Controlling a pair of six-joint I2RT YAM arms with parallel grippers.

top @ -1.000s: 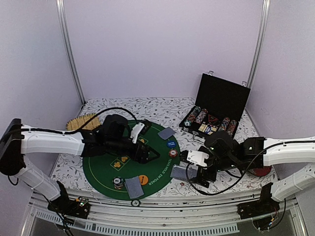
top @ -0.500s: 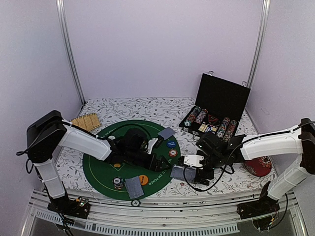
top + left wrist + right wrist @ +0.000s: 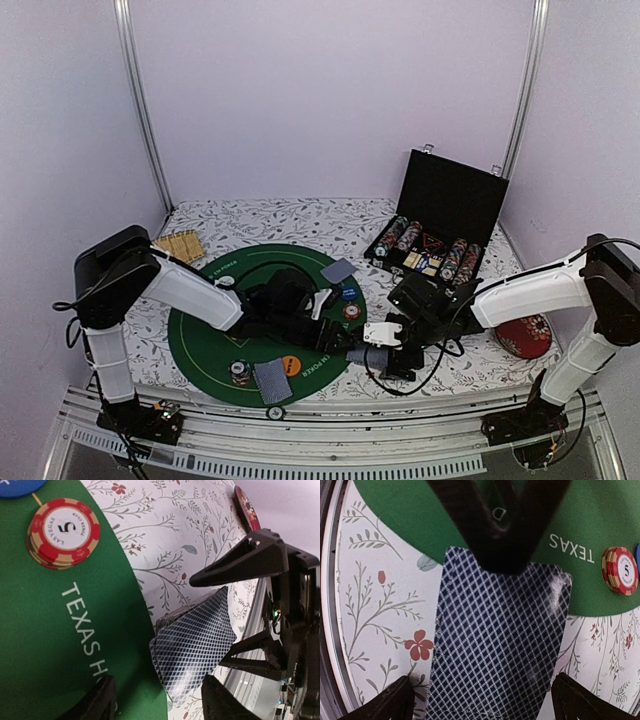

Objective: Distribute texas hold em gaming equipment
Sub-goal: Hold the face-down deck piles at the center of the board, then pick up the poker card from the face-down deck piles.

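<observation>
Well, both arms meet over one deck of cards point(image 3: 195, 640). It lies face down toward the near edge of the tabletop point(image 3: 270, 215), a little right of its middle, partly on the green mat point(image 3: 215, 345) and partly on the flowered cloth. The left gripper point(image 3: 159, 692) comes at it from the mat side with its fingers apart, one on either side of the deck's end. I can't make out whether either finger touches the cards. The right gripper point(image 3: 482, 682) comes from the opposite side, spread wide, with one finger off each long edge of the deck. Nothing looks clamped, and the deck sits flat as a thick stack.

Near the deck, on the mat, is a short stack of red chips point(image 3: 62, 532) marked 5, with a blue chip point(image 3: 17, 484) just beyond it. Farther back on the mat lies the far pile of cards point(image 3: 340, 270), face down. The near pile of cards point(image 3: 272, 381) rests at the mat's near rim, with an orange chip point(image 3: 290, 364) and a striped chip point(image 3: 239, 370) just beside it.

Toward the far right corner of the tabletop stands an open black case point(image 3: 455, 195) with rows of chips point(image 3: 405, 236) racked inside. A red disc point(image 3: 525, 337) lies by the right edge, and a bamboo mat point(image 3: 180, 245) lies by the left edge, toward the far corner.
</observation>
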